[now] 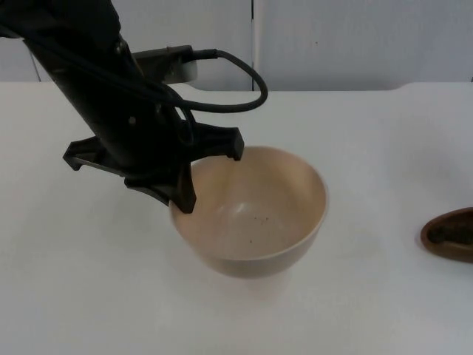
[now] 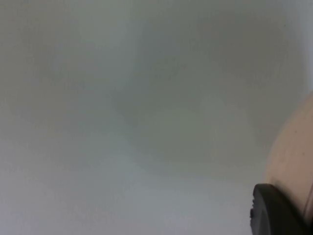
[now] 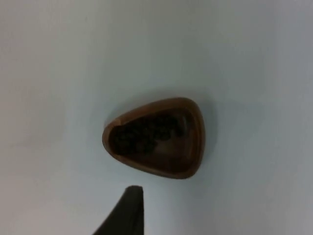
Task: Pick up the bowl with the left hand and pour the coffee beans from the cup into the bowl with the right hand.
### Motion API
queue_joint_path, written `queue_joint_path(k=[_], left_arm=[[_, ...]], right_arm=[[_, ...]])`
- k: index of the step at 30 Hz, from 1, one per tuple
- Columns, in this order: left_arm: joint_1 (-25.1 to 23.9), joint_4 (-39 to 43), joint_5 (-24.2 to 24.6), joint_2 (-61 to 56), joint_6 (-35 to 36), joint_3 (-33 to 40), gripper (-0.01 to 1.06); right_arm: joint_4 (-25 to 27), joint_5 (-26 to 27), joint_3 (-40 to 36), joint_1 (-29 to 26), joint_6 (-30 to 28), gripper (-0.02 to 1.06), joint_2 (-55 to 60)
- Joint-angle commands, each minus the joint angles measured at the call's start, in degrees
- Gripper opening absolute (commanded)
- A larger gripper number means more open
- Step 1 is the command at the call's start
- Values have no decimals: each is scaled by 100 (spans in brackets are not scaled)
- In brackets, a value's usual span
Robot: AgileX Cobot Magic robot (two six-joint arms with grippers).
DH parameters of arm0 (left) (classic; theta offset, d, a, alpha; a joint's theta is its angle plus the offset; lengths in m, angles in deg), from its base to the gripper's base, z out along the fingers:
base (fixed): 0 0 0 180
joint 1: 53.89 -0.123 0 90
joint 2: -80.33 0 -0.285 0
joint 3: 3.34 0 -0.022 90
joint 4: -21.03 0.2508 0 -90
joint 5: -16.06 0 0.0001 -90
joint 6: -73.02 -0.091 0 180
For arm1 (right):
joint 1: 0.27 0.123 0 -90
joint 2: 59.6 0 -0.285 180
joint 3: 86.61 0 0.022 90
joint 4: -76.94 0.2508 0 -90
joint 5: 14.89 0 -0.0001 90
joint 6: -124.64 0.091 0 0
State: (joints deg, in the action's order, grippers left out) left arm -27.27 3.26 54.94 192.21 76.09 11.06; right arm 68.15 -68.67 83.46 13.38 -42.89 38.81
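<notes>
Left claw (image 1: 211, 174) at the near-left rim of the round beige bowl (image 1: 255, 214), one black finger (image 1: 185, 198) dipping inside the rim, the other outside it; clamped on the rim. Bowl held upright above the white surface (image 1: 89, 296), near the middle, its inside bare save a few dark specks near the bottom. From the left wrist, the beige bowl wall (image 2: 293, 161) just beside a black fingertip (image 2: 271, 210), pale surface beyond.

Small brown cup (image 1: 451, 235), teardrop-shaped, well apart from the bowl, at the right edge of the top view and cut off by it. From the right wrist, the same cup (image 3: 156, 139) seen from above, standing on the surface, dark coffee beans (image 3: 146, 132) heaped toward its narrow end. Right claw hanging above the cup and clear of it, one black fingertip (image 3: 128, 210) near the cup's rim but not touching; apart or together, cannot tell.

Grey partition wall (image 1: 355, 37) behind the far edge of the surface.
</notes>
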Motion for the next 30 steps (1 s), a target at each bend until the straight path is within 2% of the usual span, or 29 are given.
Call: queue_joint_path(k=[1,7,20,30], left_arm=[[42,-79,-70,-18,27,-44,0],[42,-79,-70,-18,27,-44,0],[42,-79,-88,-18,27,-44,0],[42,-79,-88,-18,27,-44,0]], right_arm=[[-15,186,-149,-76,17,102,-17],[21,697,-503,-455,5,102,-17],[39,1004,-512,-455,61,100,589],[18,1587,-512,-455,61,100,1372]])
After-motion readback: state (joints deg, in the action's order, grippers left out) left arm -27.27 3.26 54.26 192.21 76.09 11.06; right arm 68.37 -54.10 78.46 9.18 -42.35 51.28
